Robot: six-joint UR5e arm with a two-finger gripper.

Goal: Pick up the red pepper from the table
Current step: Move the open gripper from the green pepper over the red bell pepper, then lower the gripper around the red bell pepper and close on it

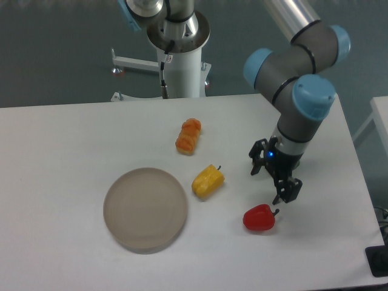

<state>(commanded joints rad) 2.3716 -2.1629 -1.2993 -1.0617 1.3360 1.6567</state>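
Hovering with the hand (pixel 272 180) spread, nothing between the fingers, just up and right of the red pepper (pixel 259 218) and not yet over it. Lower finger (pixel 288 190) looks right next to the stem tip, but not touching, can't tell from this angle how far off it is. Green pepper not visible anywhere right now, possibly hidden behind the arm, so no guessing there.

Probably the approach step, so: need to slide the hand down-left until centred over the red body, not the stem. Worth keeping the fingers wide on the way down, since the skin looks glossy and would likely squirt out of an off-centre pinch. Best to straddle the fat middle and close across the short width, with the fingers landing on the two flanks instead of on stem and base. Should also watch the stem side, since a finger clipping it could spin the thing away.

Red pepper lies on its side on the bench (pixel 60 182), toward the front right, well apart from the yellow pepper (pixel 208 180) and the plate (pixel 145 209). Long axis runs roughly left-right, tilted up a little at the right end. Stem points right and slightly up, toward the hand; blunt bottom faces left.
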